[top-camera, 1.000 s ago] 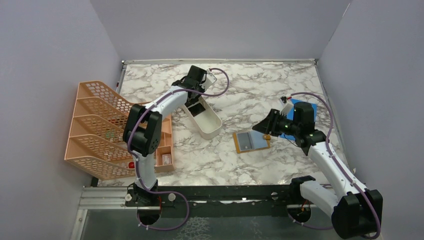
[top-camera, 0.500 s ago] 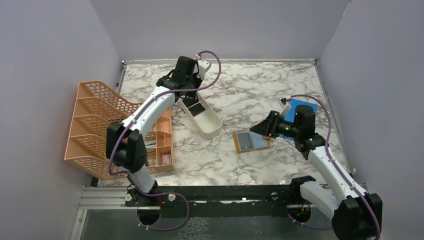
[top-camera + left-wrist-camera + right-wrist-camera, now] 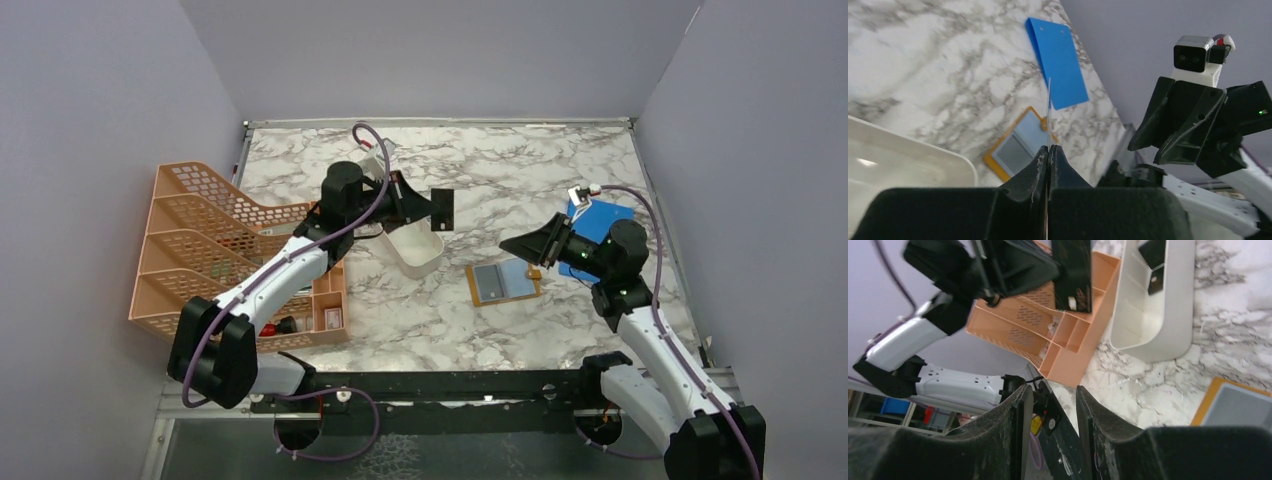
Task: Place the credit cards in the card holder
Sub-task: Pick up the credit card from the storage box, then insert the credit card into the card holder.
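Observation:
My left gripper [image 3: 424, 206] is shut on a black credit card [image 3: 441, 208], held roughly flat in the air over the white tray's right side. In the left wrist view that card [image 3: 1049, 112] shows edge-on between the closed fingertips. The card holder [image 3: 503, 282] lies open on the marble, orange-tan rim with grey pockets, also seen below the card [image 3: 1018, 148]. My right gripper [image 3: 512, 243] hovers just above and right of the holder, open with nothing between its fingers [image 3: 1018, 405]. Two more black credit cards [image 3: 1154, 279] lie in the tray.
A long white tray [image 3: 418, 258] stands left of the holder. A peach mesh file rack [image 3: 190, 250] fills the left side. A bright blue flat sheet [image 3: 602, 216] lies at the right, behind my right arm. Grey walls close in on the table.
The left arm swung away from the tray's far end toward the right, carrying a black card up into the air. The right gripper tilted up a little and its jaws narrowed slightly.

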{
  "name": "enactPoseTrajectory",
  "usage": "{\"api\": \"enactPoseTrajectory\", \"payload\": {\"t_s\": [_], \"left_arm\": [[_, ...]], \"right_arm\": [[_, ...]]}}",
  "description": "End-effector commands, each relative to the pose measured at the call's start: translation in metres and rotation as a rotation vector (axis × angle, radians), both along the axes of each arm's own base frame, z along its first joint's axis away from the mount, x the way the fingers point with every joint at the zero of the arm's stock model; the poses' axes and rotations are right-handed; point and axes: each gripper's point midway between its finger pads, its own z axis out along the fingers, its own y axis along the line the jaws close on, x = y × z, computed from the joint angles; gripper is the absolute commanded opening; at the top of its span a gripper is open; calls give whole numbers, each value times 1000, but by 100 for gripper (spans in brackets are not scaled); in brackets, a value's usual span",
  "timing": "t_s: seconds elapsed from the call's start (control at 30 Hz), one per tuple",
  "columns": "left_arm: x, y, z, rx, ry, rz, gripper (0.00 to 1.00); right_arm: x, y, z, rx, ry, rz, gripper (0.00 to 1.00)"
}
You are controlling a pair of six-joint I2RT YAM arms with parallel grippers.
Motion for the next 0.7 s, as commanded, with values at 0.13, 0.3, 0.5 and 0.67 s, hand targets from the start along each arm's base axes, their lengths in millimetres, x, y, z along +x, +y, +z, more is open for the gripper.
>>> {"api": "enactPoseTrajectory", "payload": {"t_s": [0.13, 0.3, 0.5, 0.67], "left_arm": [[-66, -57, 41, -297, 75, -199, 0], [-89, -82, 45, -336, 83, -262, 0], [-96, -99, 40, -338, 95, -285, 0], [-97, -103, 35, -336, 94, -279, 0]], "right_arm": [[-9, 3, 30, 124, -46, 16, 42], [-9, 4, 31, 144, -15, 27, 45], [-14, 5, 34, 157, -18, 36, 36], [-15, 3, 29, 165, -9, 16, 6]]}}
